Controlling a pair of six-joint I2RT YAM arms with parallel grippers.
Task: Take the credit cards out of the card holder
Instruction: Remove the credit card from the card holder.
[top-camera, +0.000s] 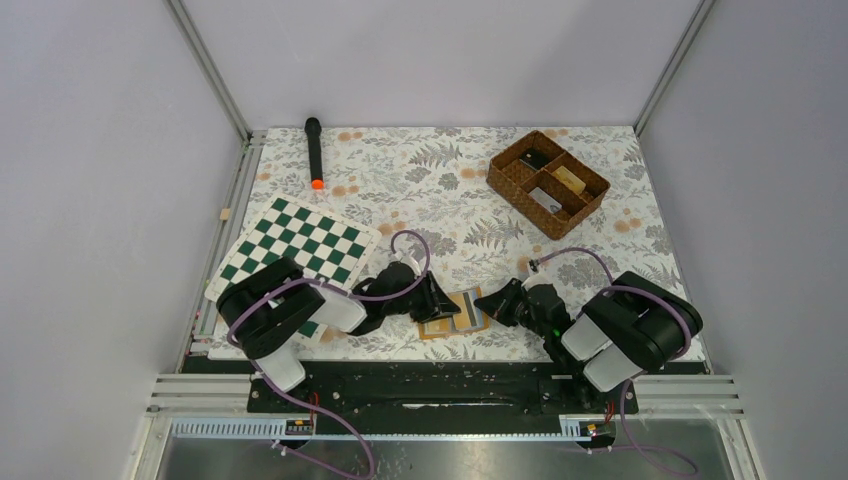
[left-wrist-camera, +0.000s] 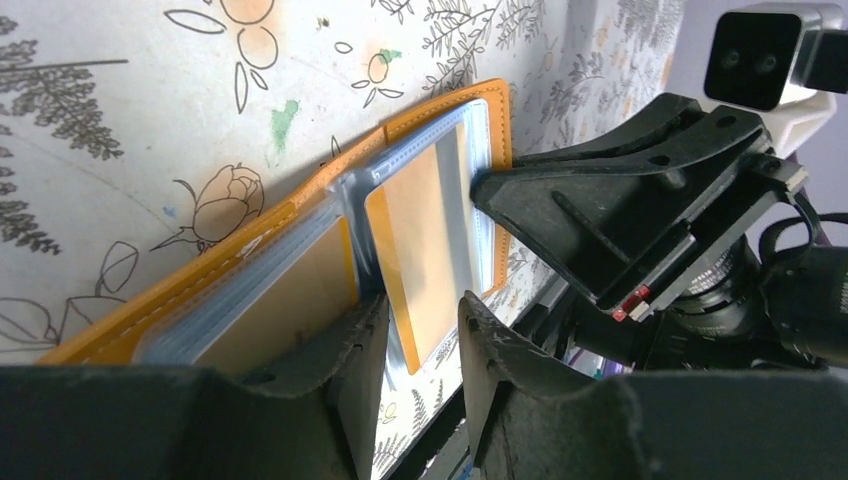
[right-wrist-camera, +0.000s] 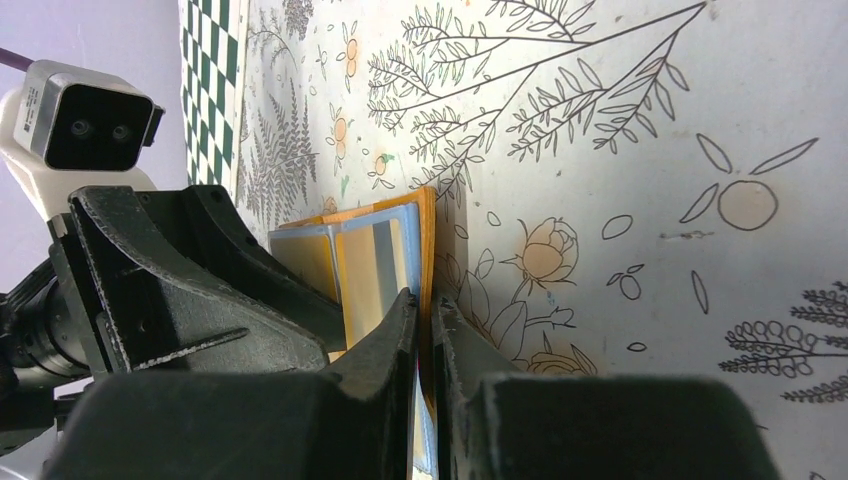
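Overhead, you have one wicker basket (top-camera: 515, 150) at the far right of the table. Several of its compartments hold small items, too small to name. One card holder (top-camera: 440, 328) lies open and flat near the front edge, directly between the left gripper (top-camera: 440, 303) and the right gripper (top-camera: 488, 303), with cards (top-camera: 466, 310) in its sleeves. One chequered mat (top-camera: 300, 250) and one black microphone (top-camera: 314, 152) with an orange tip lie to the left, well apart from the holder. On the left wrist camera you can count two tan cards, one (left-wrist-camera: 290, 300) in the clear sleeve of the near half and one (left-wrist-camera: 420, 240) in the far half. The left fingers (left-wrist-camera: 350, 370) stand partly apart, astride the corner of the far sleeve and not clamped on it. On the right wrist camera the right fingers (right-wrist-camera: 395, 340) are drawn almost together, pinching the holder's orange outer edge.
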